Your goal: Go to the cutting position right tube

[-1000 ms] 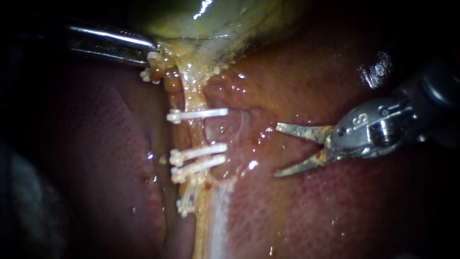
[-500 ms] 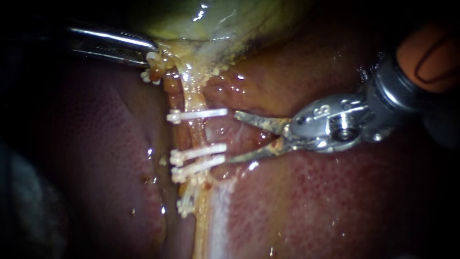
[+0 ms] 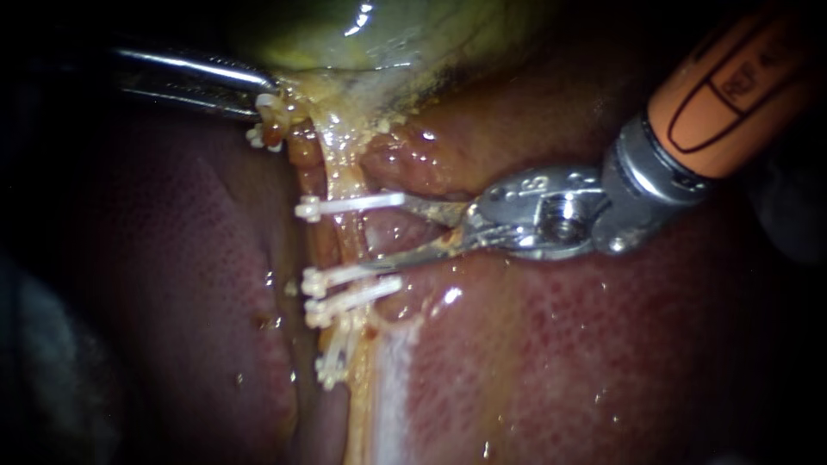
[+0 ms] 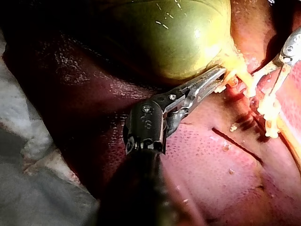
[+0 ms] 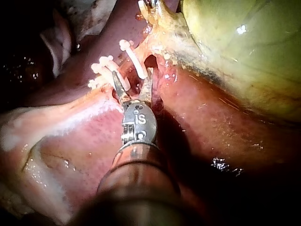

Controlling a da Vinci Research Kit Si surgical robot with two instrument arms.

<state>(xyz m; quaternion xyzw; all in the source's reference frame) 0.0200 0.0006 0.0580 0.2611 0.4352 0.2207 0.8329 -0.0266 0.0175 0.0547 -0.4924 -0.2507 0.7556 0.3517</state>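
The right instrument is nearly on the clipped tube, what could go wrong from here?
One: the right instrument holds its open blades close to the upper clip and the middle clip; closing here might catch a clip rather than the tube. Two: the left instrument grips tissue beside the gallbladder; if that pull is tight, the cut tube could spring apart.

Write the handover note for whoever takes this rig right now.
Left instrument: pincer shut on yellowish tissue at the neck of the green gallbladder.
Right instrument: blades open, holding nothing, tips at the pale yellow tube, between the upper white plastic clip and the lower pair.
Done: approach to the cutting spot.
To do: check the tube lies fully between the blades, unclear here; tube uncut.
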